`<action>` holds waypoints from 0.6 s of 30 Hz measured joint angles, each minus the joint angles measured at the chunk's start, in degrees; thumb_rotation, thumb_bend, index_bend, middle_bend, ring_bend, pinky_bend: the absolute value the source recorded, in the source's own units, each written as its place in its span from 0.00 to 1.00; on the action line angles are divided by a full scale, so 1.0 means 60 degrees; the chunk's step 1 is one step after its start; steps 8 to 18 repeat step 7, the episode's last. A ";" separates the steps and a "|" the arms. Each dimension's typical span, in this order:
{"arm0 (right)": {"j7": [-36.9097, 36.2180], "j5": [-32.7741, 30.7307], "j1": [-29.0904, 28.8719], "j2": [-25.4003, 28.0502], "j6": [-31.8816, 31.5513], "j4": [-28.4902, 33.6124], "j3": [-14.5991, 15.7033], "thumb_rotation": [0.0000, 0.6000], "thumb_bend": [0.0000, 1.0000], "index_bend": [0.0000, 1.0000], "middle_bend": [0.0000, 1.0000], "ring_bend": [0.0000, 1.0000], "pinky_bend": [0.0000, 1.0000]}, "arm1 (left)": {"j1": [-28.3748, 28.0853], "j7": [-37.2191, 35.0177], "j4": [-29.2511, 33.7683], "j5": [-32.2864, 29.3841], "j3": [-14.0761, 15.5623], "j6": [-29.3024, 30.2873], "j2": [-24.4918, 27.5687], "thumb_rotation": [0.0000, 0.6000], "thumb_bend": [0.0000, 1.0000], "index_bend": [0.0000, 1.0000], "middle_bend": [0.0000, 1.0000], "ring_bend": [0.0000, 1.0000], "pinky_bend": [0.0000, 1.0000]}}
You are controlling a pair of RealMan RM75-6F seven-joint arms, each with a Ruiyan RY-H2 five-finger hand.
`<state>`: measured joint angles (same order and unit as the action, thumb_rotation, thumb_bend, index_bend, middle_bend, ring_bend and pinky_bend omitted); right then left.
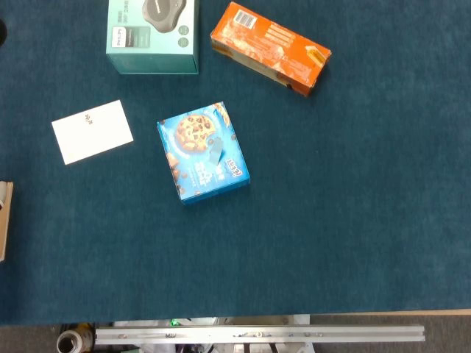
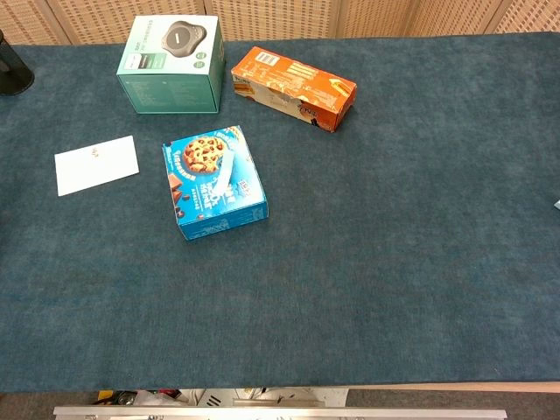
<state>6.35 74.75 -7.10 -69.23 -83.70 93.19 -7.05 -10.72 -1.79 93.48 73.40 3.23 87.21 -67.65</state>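
Observation:
No hand shows in either view. A blue cookie box [image 1: 203, 151] [image 2: 213, 181] lies flat on the blue cloth, left of the middle. A white card [image 1: 93, 131] [image 2: 96, 164] lies to its left. Behind them stand a teal box [image 1: 153, 34] [image 2: 171, 63] with a round grey device printed on it and an orange box [image 1: 270, 48] [image 2: 293, 87] lying on its side.
The blue table cloth [image 1: 353, 220] [image 2: 402, 262] covers the whole surface. A tan board's edge [image 1: 4, 220] shows at the far left. A dark round object [image 2: 10, 70] sits at the back left corner. A metal rail [image 1: 257, 335] runs along the near edge.

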 measured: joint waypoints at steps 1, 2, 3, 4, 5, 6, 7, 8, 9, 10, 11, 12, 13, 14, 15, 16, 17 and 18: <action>0.0023 0.0011 0.0012 0.0016 -0.0016 0.0058 -0.0007 1.00 0.27 0.27 0.42 0.38 0.55 | 0.0050 -0.0034 -0.0028 0.0110 -0.0003 0.0079 -0.0034 1.00 0.34 0.10 0.22 0.22 0.35; 0.0029 0.0016 0.0023 0.0034 -0.0020 0.0108 -0.0009 1.00 0.27 0.27 0.42 0.38 0.55 | 0.0105 -0.0076 -0.0049 0.0223 -0.0004 0.0135 -0.0060 1.00 0.34 0.10 0.22 0.22 0.35; 0.0030 0.0017 0.0033 0.0054 -0.0018 0.0162 -0.0009 1.00 0.27 0.27 0.42 0.38 0.55 | 0.0163 -0.0141 -0.0061 0.0373 0.0002 0.0168 -0.0074 1.00 0.34 0.10 0.22 0.22 0.35; 0.0033 0.0019 0.0049 0.0077 -0.0015 0.0228 -0.0011 1.00 0.27 0.27 0.42 0.38 0.55 | 0.0199 -0.0188 -0.0062 0.0484 0.0007 0.0181 -0.0073 1.00 0.34 0.10 0.22 0.22 0.35; 0.0042 0.0026 0.0058 0.0079 -0.0016 0.0249 -0.0012 1.00 0.27 0.27 0.42 0.38 0.55 | 0.0230 -0.0227 -0.0065 0.0594 0.0006 0.0201 -0.0072 1.00 0.34 0.10 0.22 0.22 0.35; 0.0058 0.0030 0.0064 0.0067 -0.0009 0.0248 -0.0007 1.00 0.27 0.27 0.42 0.38 0.55 | 0.0265 -0.0263 -0.0078 0.0735 -0.0011 0.0240 -0.0081 1.00 0.34 0.10 0.22 0.22 0.35; 0.0076 0.0028 0.0070 0.0061 0.0014 0.0255 0.0006 1.00 0.27 0.27 0.42 0.38 0.55 | 0.0288 -0.0281 -0.0093 0.0832 -0.0030 0.0267 -0.0097 1.00 0.34 0.10 0.22 0.22 0.35; 0.0076 0.0028 0.0070 0.0061 0.0014 0.0255 0.0006 1.00 0.27 0.27 0.42 0.38 0.55 | 0.0288 -0.0281 -0.0093 0.0832 -0.0030 0.0267 -0.0097 1.00 0.34 0.10 0.22 0.22 0.35; 0.0076 0.0028 0.0070 0.0061 0.0014 0.0255 0.0006 1.00 0.27 0.27 0.42 0.38 0.55 | 0.0288 -0.0281 -0.0093 0.0832 -0.0030 0.0267 -0.0097 1.00 0.34 0.10 0.22 0.22 0.35; 0.0076 0.0028 0.0070 0.0061 0.0014 0.0255 0.0006 1.00 0.27 0.27 0.42 0.38 0.55 | 0.0288 -0.0281 -0.0093 0.0832 -0.0030 0.0267 -0.0097 1.00 0.34 0.10 0.22 0.22 0.35; 0.0076 0.0028 0.0070 0.0061 0.0014 0.0255 0.0006 1.00 0.27 0.27 0.42 0.38 0.55 | 0.0288 -0.0281 -0.0093 0.0832 -0.0030 0.0267 -0.0097 1.00 0.34 0.10 0.22 0.22 0.35; 0.0076 0.0028 0.0070 0.0061 0.0014 0.0255 0.0006 1.00 0.27 0.27 0.42 0.38 0.55 | 0.0288 -0.0281 -0.0093 0.0832 -0.0030 0.0267 -0.0097 1.00 0.34 0.10 0.22 0.22 0.35; 0.0076 0.0028 0.0070 0.0061 0.0014 0.0255 0.0006 1.00 0.27 0.27 0.42 0.38 0.55 | 0.0288 -0.0281 -0.0093 0.0832 -0.0030 0.0267 -0.0097 1.00 0.34 0.10 0.22 0.22 0.35; 0.0076 0.0028 0.0070 0.0061 0.0014 0.0255 0.0006 1.00 0.27 0.27 0.42 0.38 0.55 | 0.0288 -0.0281 -0.0093 0.0832 -0.0030 0.0267 -0.0097 1.00 0.34 0.10 0.22 0.22 0.35; 0.0076 0.0028 0.0070 0.0061 0.0014 0.0255 0.0006 1.00 0.27 0.27 0.42 0.38 0.55 | 0.0288 -0.0281 -0.0093 0.0832 -0.0030 0.0267 -0.0097 1.00 0.34 0.10 0.22 0.22 0.35; 0.0076 0.0028 0.0070 0.0061 0.0014 0.0255 0.0006 1.00 0.27 0.27 0.42 0.38 0.55 | 0.0288 -0.0281 -0.0093 0.0832 -0.0030 0.0267 -0.0097 1.00 0.34 0.10 0.22 0.22 0.35; 0.0076 0.0028 0.0070 0.0061 0.0014 0.0255 0.0006 1.00 0.27 0.27 0.42 0.38 0.55 | 0.0288 -0.0281 -0.0093 0.0832 -0.0030 0.0267 -0.0097 1.00 0.34 0.10 0.22 0.22 0.35; 0.0076 0.0028 0.0070 0.0061 0.0014 0.0255 0.0006 1.00 0.27 0.27 0.42 0.38 0.55 | 0.0288 -0.0281 -0.0093 0.0832 -0.0030 0.0267 -0.0097 1.00 0.34 0.10 0.22 0.22 0.35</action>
